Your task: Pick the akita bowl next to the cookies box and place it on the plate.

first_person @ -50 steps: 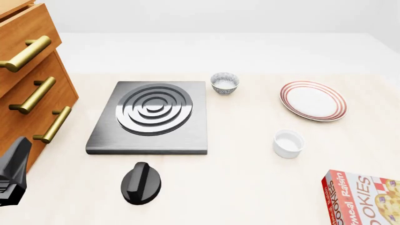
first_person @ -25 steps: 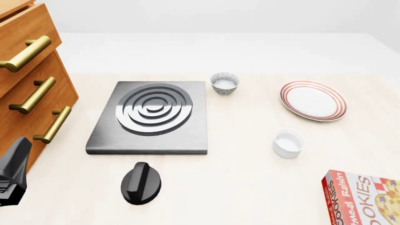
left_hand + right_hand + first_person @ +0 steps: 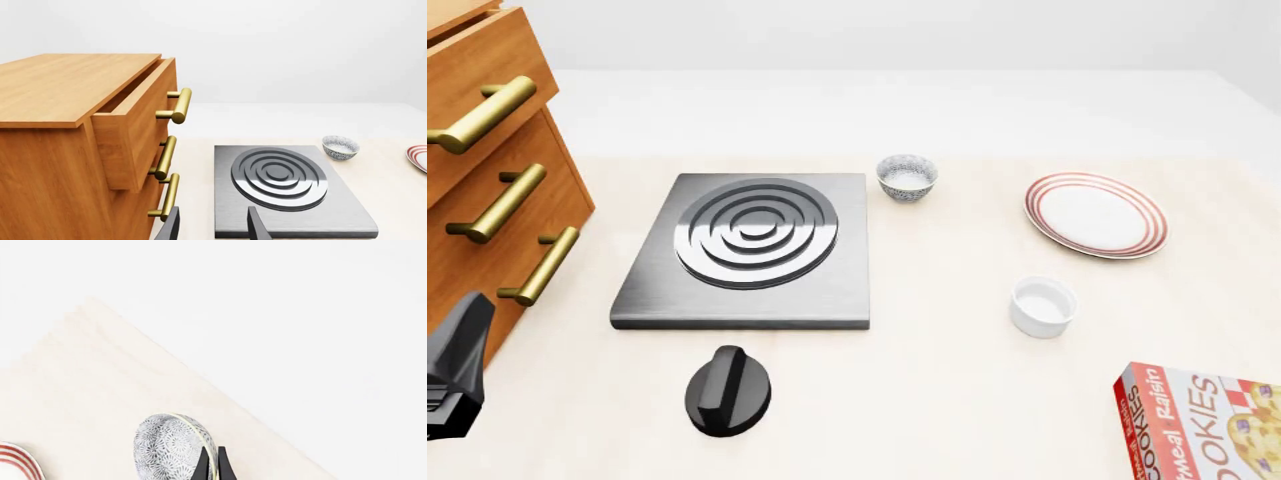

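In the right wrist view the akita bowl (image 3: pixel 172 446), white with a grey-blue speckled outside, is tipped on its side. My right gripper (image 3: pixel 211 468) is shut on its rim, one thin dark finger on each side of the wall. The red-ringed plate (image 3: pixel 16 464) shows at that view's edge, close to the bowl. The front view shows the plate (image 3: pixel 1094 214) at the right and the cookies box (image 3: pixel 1205 424) at the near right corner. The right gripper and its bowl are outside the front view. My left gripper (image 3: pixel 212 229) is open and holds nothing.
A second speckled bowl (image 3: pixel 906 177) stands beside the grey stove plate (image 3: pixel 754 250). A plain white ramekin (image 3: pixel 1042 306) sits in front of the plate. A black knob (image 3: pixel 729 389) lies near the front. The wooden drawer cabinet (image 3: pixel 494 170) fills the left side.
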